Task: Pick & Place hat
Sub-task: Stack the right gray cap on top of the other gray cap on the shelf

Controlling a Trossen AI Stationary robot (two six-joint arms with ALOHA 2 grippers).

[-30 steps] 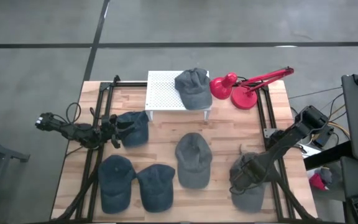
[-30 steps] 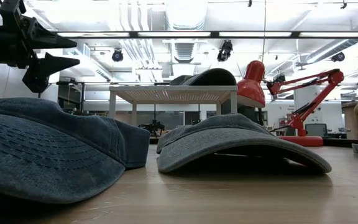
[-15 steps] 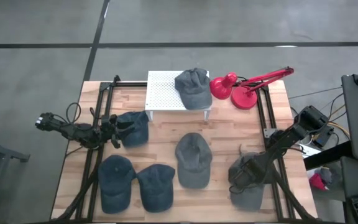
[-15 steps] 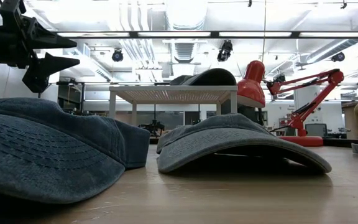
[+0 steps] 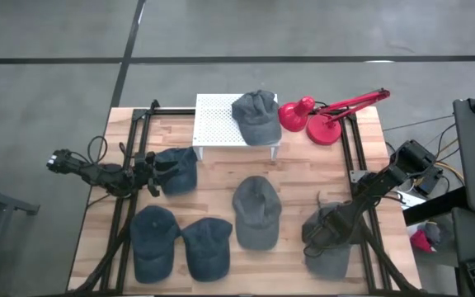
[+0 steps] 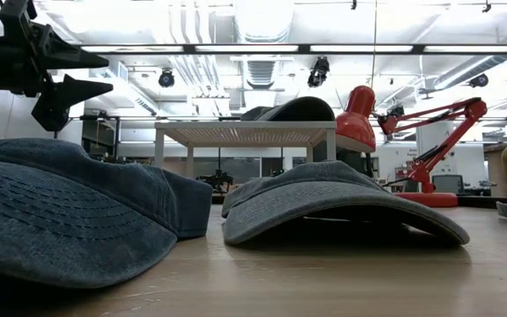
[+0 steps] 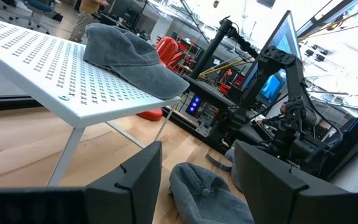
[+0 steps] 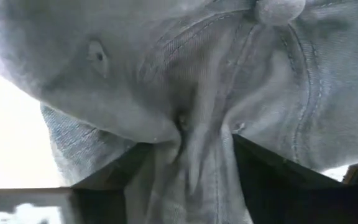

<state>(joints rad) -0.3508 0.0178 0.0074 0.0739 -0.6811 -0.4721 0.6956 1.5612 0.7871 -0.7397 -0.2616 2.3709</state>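
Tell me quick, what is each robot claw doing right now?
Left gripper: open, holding nothing, hovering by the table's left side.
Right gripper: closing on the crown fabric of the grey denim cap.

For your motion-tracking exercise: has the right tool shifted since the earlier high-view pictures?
Yes, slightly: the right tool has edged leftward over the grey hat, away from the black frame rail.

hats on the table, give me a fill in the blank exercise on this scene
1. The right gripper is pinching the cloth of a grey ____ near the table's front right corner.
2. One hat lies on the white perforated ____, beside the lamp.
3. The lamp is ____ in colour.
4. The left gripper hovers with its fingers ____, holding nothing.

Missing words: hat; stand; red; open
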